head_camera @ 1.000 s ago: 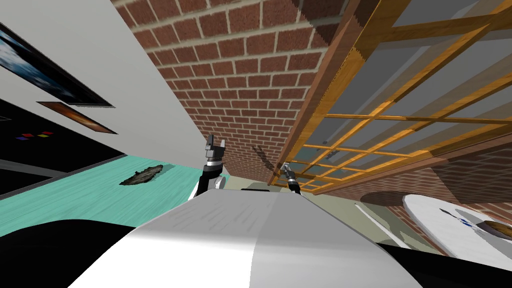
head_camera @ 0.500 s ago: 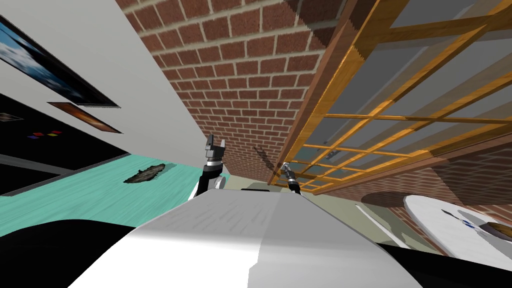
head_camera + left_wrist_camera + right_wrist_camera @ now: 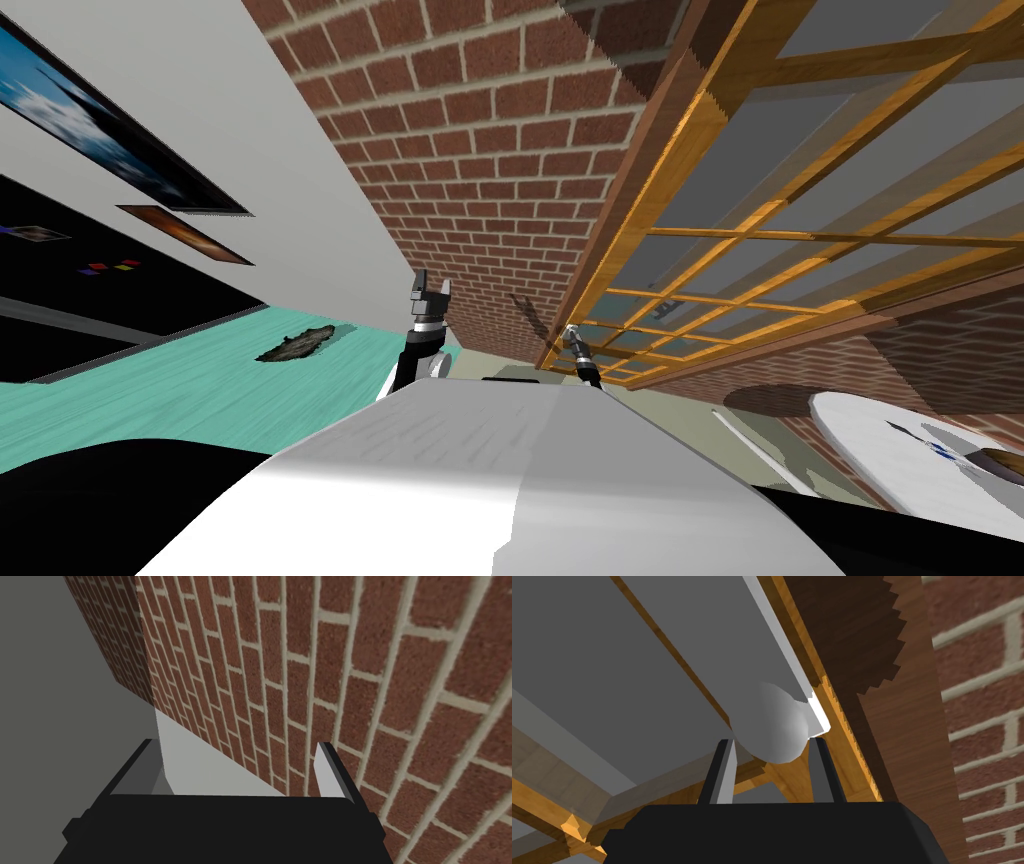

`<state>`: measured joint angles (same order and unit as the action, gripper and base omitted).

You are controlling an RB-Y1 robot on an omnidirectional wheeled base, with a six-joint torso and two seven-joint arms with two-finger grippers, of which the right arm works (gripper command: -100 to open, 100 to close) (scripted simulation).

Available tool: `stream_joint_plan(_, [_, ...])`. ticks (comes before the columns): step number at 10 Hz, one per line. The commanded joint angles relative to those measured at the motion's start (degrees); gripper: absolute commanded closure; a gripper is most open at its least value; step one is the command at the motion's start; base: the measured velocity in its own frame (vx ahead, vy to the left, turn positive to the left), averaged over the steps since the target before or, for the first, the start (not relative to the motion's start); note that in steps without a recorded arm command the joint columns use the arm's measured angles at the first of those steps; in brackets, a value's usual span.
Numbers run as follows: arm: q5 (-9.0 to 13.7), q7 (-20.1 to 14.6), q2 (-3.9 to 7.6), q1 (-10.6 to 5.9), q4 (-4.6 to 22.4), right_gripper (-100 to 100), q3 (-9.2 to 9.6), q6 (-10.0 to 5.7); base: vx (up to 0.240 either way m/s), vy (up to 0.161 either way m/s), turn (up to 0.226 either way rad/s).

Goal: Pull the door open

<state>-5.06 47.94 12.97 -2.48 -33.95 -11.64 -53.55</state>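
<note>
The door (image 3: 800,200) is a wooden lattice with grey panes, set in a brown frame and standing at an angle to the brick wall (image 3: 480,150). Its round grey knob (image 3: 772,721) sits between the fingers of my right gripper (image 3: 772,743), which press its two sides. In the head view that gripper (image 3: 570,335) is at the door's near edge. My left gripper (image 3: 430,292) is raised to the left of it, open, with nothing between its fingers (image 3: 325,771), facing the brick wall.
A white wall with pictures (image 3: 100,140) runs along the left, above a teal floor (image 3: 150,390) with a dark flat thing (image 3: 295,345) on it. A white round table (image 3: 900,460) stands at the right, close to me.
My view has turned: the pictures, the white wall and the brick wall have slid to the right. The door and both grippers keep their places in the picture.
</note>
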Motion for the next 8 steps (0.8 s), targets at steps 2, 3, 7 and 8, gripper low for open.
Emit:
stream_joint_plan(2, [0.65,-4.11,-0.32,-0.01,0.08,100,0.83,0.22,-0.025,-0.011,0.023])
stream_joint_plan(3, [0.65,-4.41,-0.32,-0.01,0.08,100,0.83,0.22,-0.022,-0.009,0.012])
stream_joint_plan(7, [0.87,-5.65,0.8,0.99,0.54,-100,0.88,-0.99,-0.032,0.005,0.021])
stream_joint_plan(8, [0.87,-5.65,0.8,0.99,0.54,-100,0.88,-0.99,-0.009,0.054,-0.044])
